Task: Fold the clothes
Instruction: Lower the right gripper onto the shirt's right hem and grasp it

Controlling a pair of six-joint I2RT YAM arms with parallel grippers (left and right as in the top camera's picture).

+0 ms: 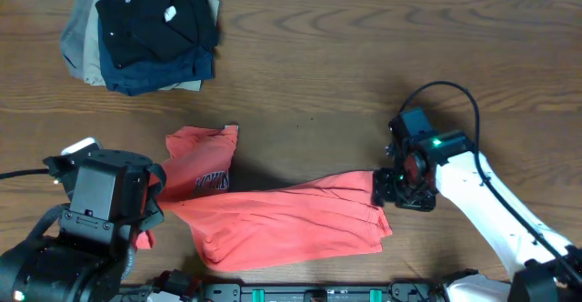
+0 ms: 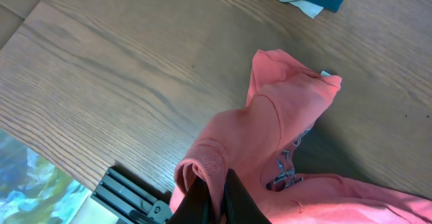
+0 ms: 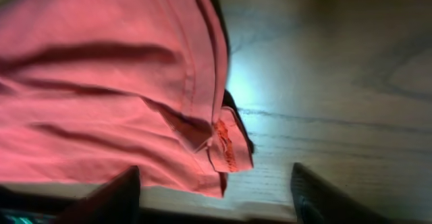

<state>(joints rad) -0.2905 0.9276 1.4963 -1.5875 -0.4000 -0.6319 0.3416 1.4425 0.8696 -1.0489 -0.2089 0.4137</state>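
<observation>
Overhead — 1 T-shirt (image 1: 282,220), 1 folded pile (image 1: 145,34)

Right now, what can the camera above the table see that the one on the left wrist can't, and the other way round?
Only the overhead view shows the right claw, open at the right edge of the coral-red T-shirt, and the whole stack of folded garments. Only the left wrist view shows, close up, the left claw pinching a fold of the T-shirt. Both show the T-shirt, the wooden table and at least a corner of the stack.
</observation>
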